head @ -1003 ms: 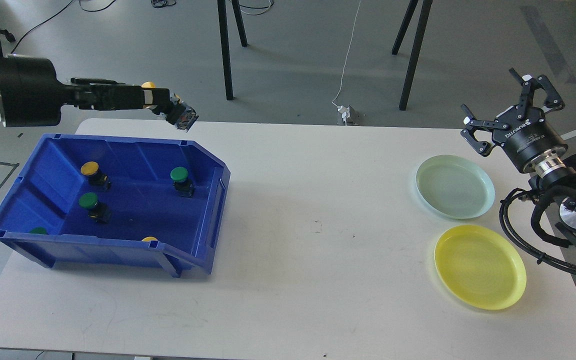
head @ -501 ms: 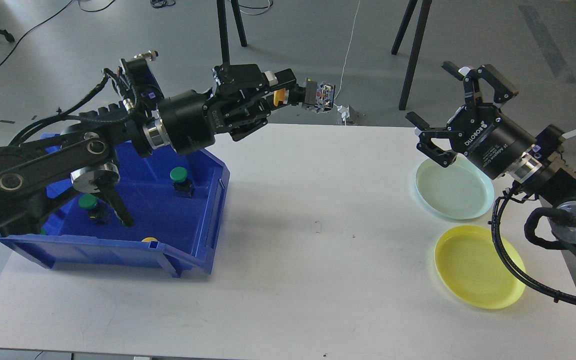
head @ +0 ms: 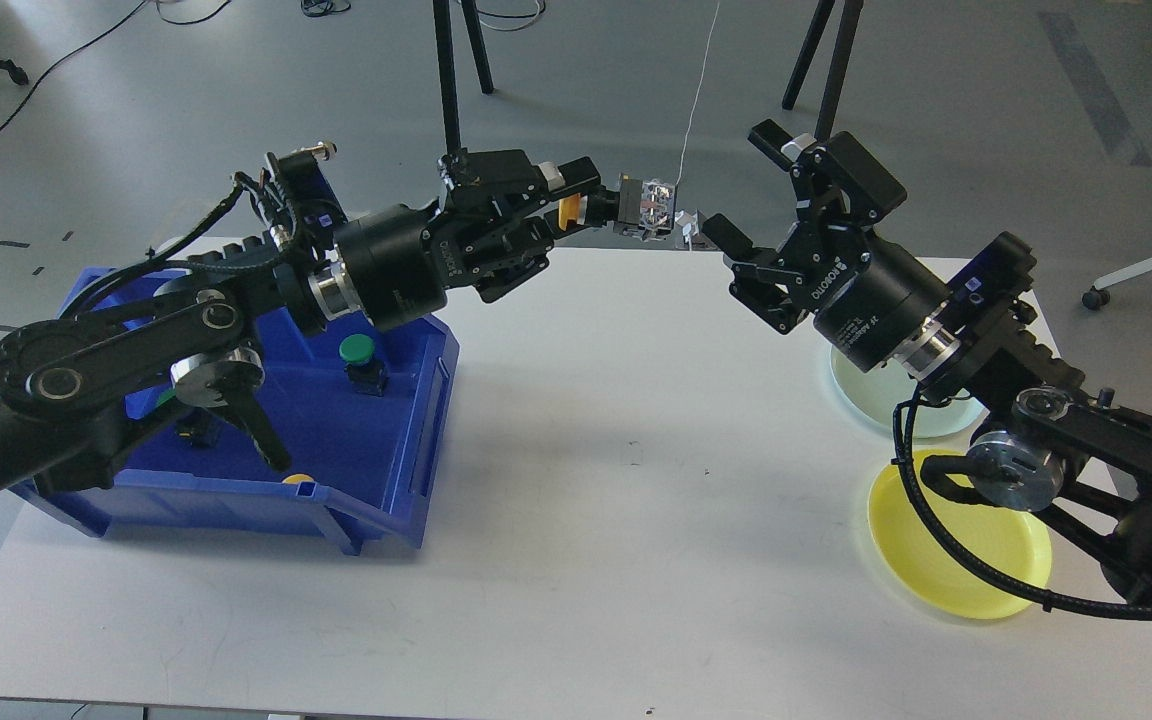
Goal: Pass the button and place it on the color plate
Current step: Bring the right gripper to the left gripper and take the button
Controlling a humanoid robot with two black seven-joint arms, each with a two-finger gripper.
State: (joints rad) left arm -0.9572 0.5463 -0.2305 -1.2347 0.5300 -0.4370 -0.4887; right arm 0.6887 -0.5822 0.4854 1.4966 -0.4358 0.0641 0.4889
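Observation:
My left gripper (head: pixel 588 203) is shut on a yellow button (head: pixel 568 211) and holds it high over the table's far edge, with the button's grey body (head: pixel 648 205) sticking out to the right. My right gripper (head: pixel 736 186) is open, its fingers just right of the button's body and apart from it. The pale green plate (head: pixel 876 405) lies at the right, mostly hidden behind my right arm. The yellow plate (head: pixel 966 560) lies in front of it, partly covered by the arm.
A blue bin (head: pixel 416 400) stands at the left of the white table (head: pixel 636 560). It holds a green button (head: pixel 357 350) and a yellow one (head: pixel 298 479) by its front wall; my left arm hides the rest. Tripod legs stand beyond the table.
My left gripper carried the yellow button from above the bin to the right, over the table's far edge. My right gripper swung left from beside the green plate, towards the button.

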